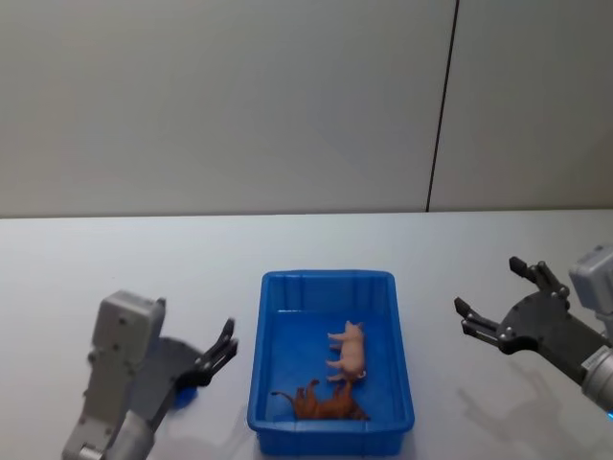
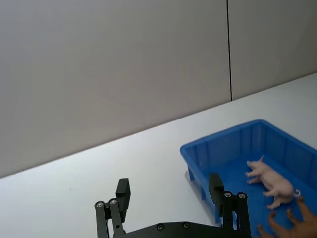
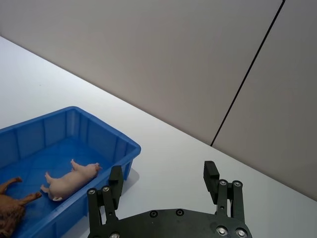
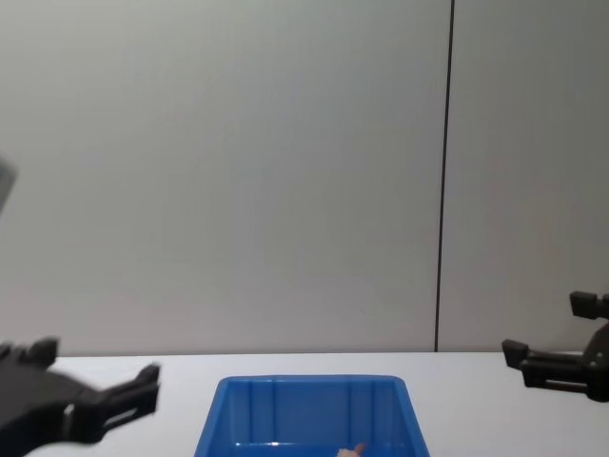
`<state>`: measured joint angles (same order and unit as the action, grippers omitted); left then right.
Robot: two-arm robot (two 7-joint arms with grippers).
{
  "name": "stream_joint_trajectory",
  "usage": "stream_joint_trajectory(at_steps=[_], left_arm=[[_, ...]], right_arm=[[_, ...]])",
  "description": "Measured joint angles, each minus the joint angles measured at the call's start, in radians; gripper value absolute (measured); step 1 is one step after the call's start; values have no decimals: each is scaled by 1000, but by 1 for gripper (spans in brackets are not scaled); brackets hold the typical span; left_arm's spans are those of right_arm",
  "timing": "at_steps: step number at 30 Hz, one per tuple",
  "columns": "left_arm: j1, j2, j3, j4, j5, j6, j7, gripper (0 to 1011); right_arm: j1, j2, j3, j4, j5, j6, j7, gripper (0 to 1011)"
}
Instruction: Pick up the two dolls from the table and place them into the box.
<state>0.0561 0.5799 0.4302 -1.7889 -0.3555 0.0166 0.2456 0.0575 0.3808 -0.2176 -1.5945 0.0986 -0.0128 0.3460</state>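
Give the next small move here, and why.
Probably just draw both arms back to rest: the pink doll and brown doll already lie inside the box, and the left gripper and right gripper hang open and empty either side of it.

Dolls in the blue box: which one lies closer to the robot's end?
The brown doll, at the near end of the box; the pink pig doll lies farther back, around its middle.
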Motion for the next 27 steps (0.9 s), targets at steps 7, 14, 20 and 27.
stream_joint_trajectory(at_steps=[7,14,20,27], left_arm=[[52,34,-8,22,-46,-50,6,1001],[68,42,-16,78,-78,-92,-37,1001],[55,36,-26,146,-95,-121,-105,1001],[17,15,-36,245,-102,-151,-199,1001]], right_arm=[[-1,2,1,-1,1,-1,-1,1001],[-2,3,2,-1,2,-2,-1,1001],[-2,3,2,-1,2,-2,-1,1001],[-3,4,3,-1,2,-2,-1,1001]])
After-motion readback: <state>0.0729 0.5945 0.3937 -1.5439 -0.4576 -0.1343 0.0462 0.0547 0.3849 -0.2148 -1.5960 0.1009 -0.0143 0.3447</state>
